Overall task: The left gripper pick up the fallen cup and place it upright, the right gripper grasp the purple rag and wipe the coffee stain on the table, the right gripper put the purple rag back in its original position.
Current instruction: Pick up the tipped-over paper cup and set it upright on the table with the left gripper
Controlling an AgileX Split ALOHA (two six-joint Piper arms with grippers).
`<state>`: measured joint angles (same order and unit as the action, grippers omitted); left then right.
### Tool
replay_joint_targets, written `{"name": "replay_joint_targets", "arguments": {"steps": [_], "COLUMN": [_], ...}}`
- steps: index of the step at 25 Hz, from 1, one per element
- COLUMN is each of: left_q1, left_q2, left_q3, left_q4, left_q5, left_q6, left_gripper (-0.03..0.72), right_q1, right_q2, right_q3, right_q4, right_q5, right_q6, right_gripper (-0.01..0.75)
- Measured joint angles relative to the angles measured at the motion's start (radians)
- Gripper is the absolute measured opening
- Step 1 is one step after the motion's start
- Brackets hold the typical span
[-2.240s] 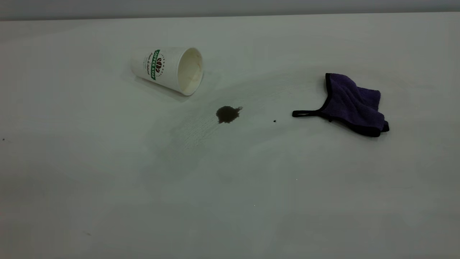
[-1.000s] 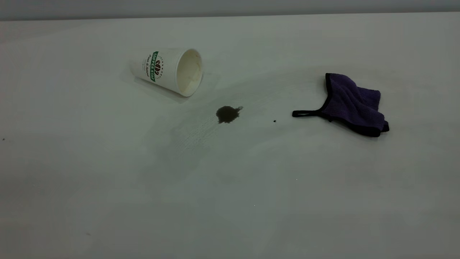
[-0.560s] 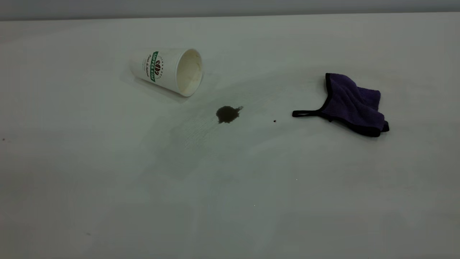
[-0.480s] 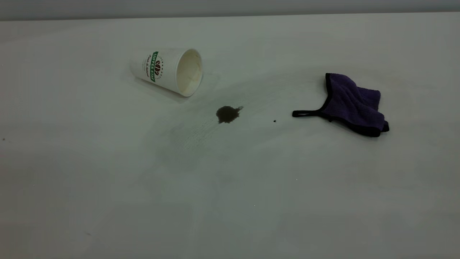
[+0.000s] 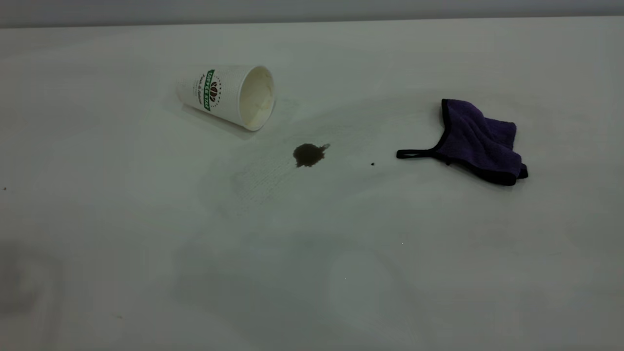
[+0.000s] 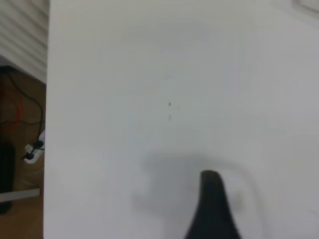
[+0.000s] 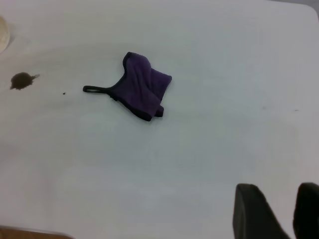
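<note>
— White cup [image 5: 226, 95] lies on its side on the table [image 5: 312, 273], mouth toward the coffee stain [image 5: 309, 154]. The purple rag [image 5: 480, 140] sits well to the right.

— And the grippers?

— The right gripper [image 7: 279, 211] hangs above bare table, away from the rag, fingers slightly parted. One dark finger [image 6: 213, 209] shows of the left gripper; I cannot tell its state.

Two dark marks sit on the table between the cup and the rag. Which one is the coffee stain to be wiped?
The coffee stain is the larger brown irregular blot nearer the cup; the tiny black speck lies nearer the purple rag.
</note>
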<state>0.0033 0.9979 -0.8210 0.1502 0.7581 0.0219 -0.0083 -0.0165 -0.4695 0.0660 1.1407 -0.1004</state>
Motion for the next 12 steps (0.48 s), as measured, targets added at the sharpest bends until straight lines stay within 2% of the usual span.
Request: {"name": "replay_joint_targets", "arguments": {"steps": [4,7,12], "left_q1": [-0.099,-0.221,-0.429], "left_q2": [0.240,0.419,0.667], "left_q3": [-0.124,-0.218,-0.363], "left_q4": [0.028,0.106,0.339], "left_q5": [-0.033,-0.053,-0.047], "left_q6": [0.005,-0.058,-0.294], "left_gripper": [0.702,0.704,0.702], "right_q1": [0.000,0.000,0.000], "right_q2": [0.000,0.000,0.000], "right_q3": [0.000,0.000,0.000], "right_q4": [0.000,0.000,0.000], "right_q5": [0.000,0.000,0.000], "right_q6": [0.000,0.000,0.000], "right_gripper": [0.238,0.238,0.238]}}
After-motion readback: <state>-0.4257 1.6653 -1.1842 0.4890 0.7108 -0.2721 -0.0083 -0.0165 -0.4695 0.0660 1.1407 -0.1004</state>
